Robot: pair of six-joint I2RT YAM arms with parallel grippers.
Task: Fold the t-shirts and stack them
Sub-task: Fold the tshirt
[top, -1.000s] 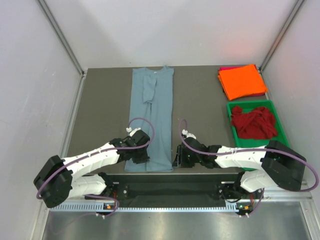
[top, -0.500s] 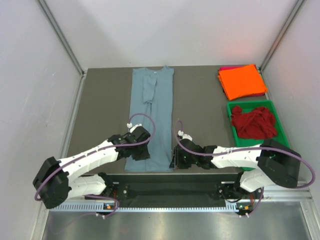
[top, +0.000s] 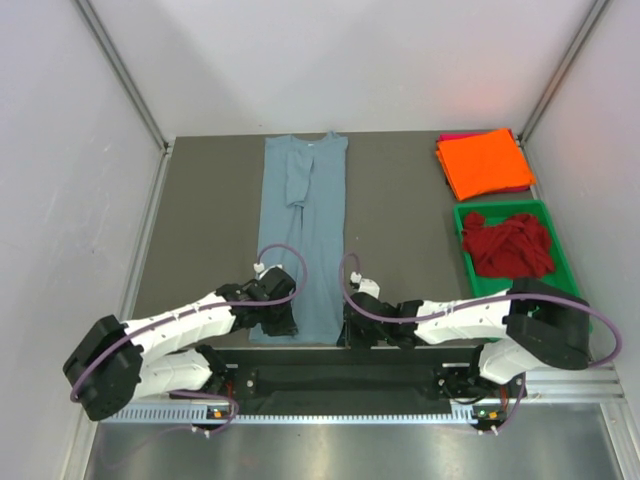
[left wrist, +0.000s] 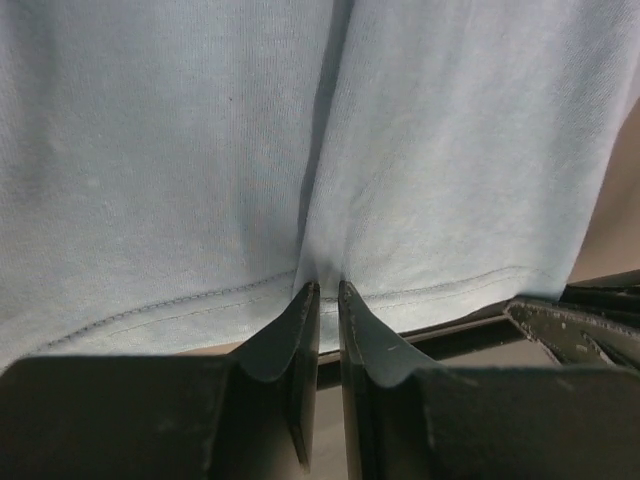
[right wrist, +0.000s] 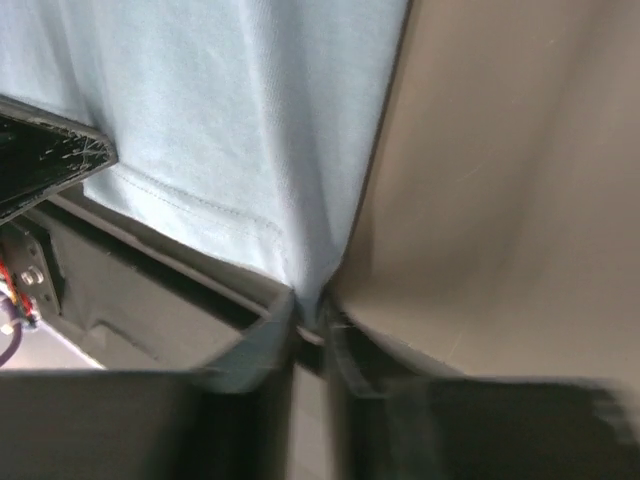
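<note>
Both arms have slid closer to the near hem of the blue-grey shirt [top: 305, 230]; it lies long and flat, well to the left of the green tray [top: 505, 287]; the left gripper [left wrist: 327, 288] is at the middle of the hem; the right gripper [right wrist: 312, 305] pinches the corner nearer the tray; the dark red shirt [top: 508, 245] sits crumpled in the tray; the orange shirt [top: 485, 163] lies folded just behind the tray, on top of the pink shirt [top: 450, 135].

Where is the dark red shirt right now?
In the top view, the dark red shirt lies crumpled in the green tray at the right side of the table, just on the near side of the folded orange shirt.
</note>
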